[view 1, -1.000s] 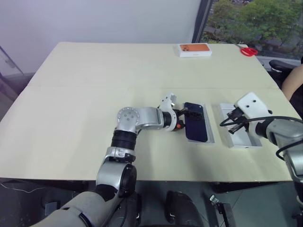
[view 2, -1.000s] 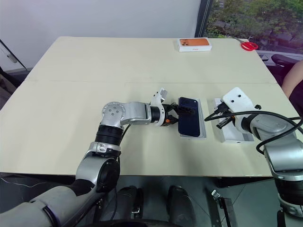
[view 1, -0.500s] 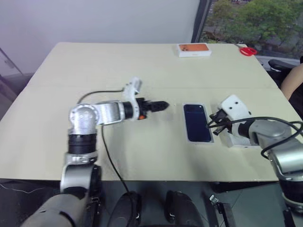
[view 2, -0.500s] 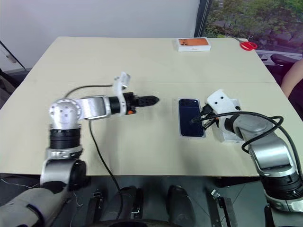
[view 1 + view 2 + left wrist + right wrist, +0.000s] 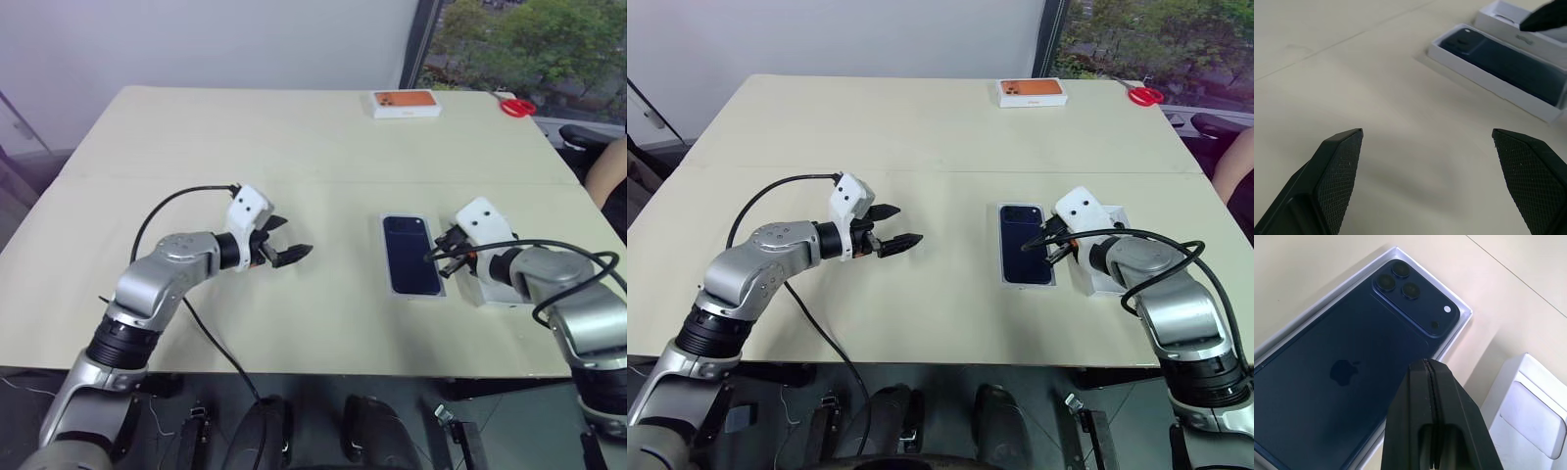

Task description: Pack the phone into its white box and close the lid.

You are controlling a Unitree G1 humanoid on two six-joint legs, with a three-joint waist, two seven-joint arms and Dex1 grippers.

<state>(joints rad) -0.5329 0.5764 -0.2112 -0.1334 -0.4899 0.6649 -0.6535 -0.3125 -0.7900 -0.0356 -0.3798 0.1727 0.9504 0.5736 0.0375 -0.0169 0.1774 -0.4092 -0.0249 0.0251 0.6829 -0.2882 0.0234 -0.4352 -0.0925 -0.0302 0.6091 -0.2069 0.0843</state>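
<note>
fingers of the left gripper [image 5: 286, 253] are standing wide apart and holding nothing, hovering over bare tabletop [image 5: 245, 137] well to the left of the phone; fingers of the right gripper [image 5: 1431, 396] are pressing tightly together, empty, poising just over the phone's right edge. going by size, the pale tabletop is carrying everything. on it the white box [image 5: 1463, 313] is lying flat as a shallow tray, its thin white rim showing all round the phone. the phone [image 5: 409, 254] is lying inside that tray, back up, a glossy dark blue slab with rounded corners, a faint logo at its middle and a raised camera cluster of three lenses in one far corner. just to its right the box's white lid [image 5: 1533, 413] with a rounded recess is sitting. an orange-topped box [image 5: 405, 102] and red scissors [image 5: 515, 106] are resting at the far edge.
</note>
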